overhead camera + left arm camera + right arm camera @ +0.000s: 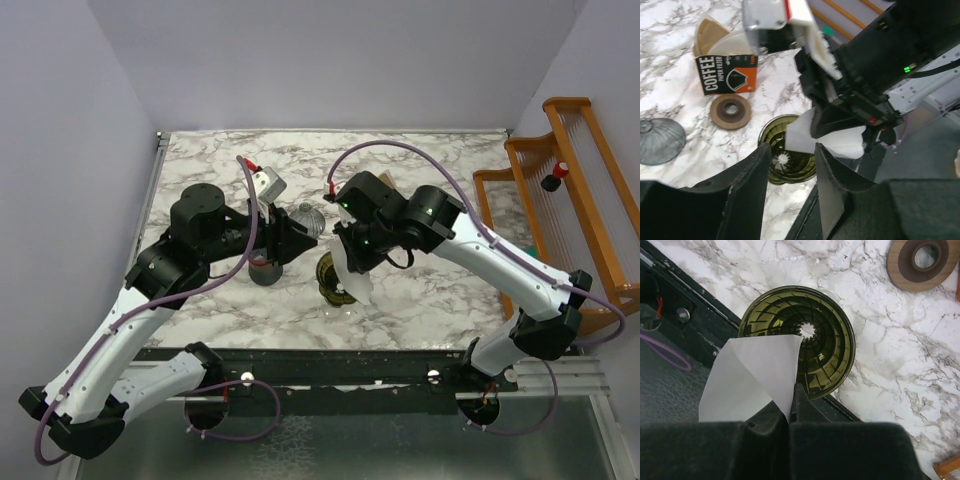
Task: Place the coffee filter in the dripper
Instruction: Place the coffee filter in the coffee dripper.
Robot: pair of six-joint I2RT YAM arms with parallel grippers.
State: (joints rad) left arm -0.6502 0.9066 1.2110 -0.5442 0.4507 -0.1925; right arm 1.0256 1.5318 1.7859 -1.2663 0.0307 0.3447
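Paper, white and folded flat: the coffee filter (752, 375) hangs pinched by one edge in your right gripper (791, 406), whose jaws are closed tight on it. The olive-green dripper (825, 355) sits just beyond and below those fingertips, so the filter overlaps only its near rim. Let go here and it will likely slide off toward the bench (880, 340) edge, or lie unopened across the rim. Your left gripper (792, 161) hovers close by, jaws apart and empty, and could snag the paper.
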